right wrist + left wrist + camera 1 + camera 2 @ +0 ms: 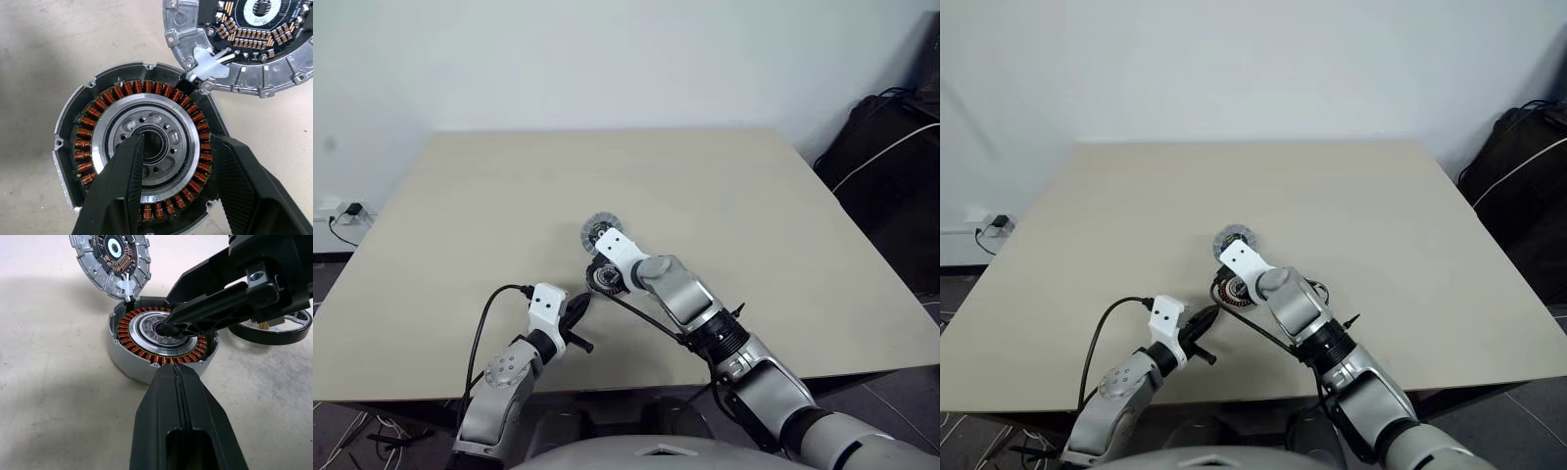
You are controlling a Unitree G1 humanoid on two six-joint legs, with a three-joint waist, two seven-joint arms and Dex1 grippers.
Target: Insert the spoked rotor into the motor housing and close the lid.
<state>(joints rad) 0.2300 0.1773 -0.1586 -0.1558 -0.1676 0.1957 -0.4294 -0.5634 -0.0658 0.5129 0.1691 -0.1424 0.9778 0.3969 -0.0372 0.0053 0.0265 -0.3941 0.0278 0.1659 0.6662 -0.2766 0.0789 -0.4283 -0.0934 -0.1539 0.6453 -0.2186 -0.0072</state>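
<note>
Right claw (176, 161): poised directly over the motor housing (73, 147), pointing down at it; fingers spread about halfway, grasping nothing.
Right claw fingers: one fingertip (132, 152) at the edge of the central bore of the pale hub; the other (225, 156) over the copper windings at the wall. Contact with the hub cannot be confirmed.
Left claw (181, 377): clenched, both fingers pressed flat together, empty; aimed at the near wall of the motor housing, just short of it, low over the tabletop (754, 196).
Motor housing: flat on the tabletop, open side up, windings and hub exposed; positioned between the two claws.
Lid (234, 44): black and copper circuit face showing; joined to the housing rim by a white connector piece (210, 66) on the side away from the robot, propped at a tilt against that rim in the left wrist view.
Spoked rotor (288, 330): on the tabletop just beside the housing, behind the right claw's fingers, mostly hidden; black rim and a silver spoke visible.
Edges: all three parts sit near the middle of the tabletop, somewhat toward the near edge, well apart from both side edges.
Open room: bare surface on every side of the parts; far half of the tabletop open up to the wall.
</note>
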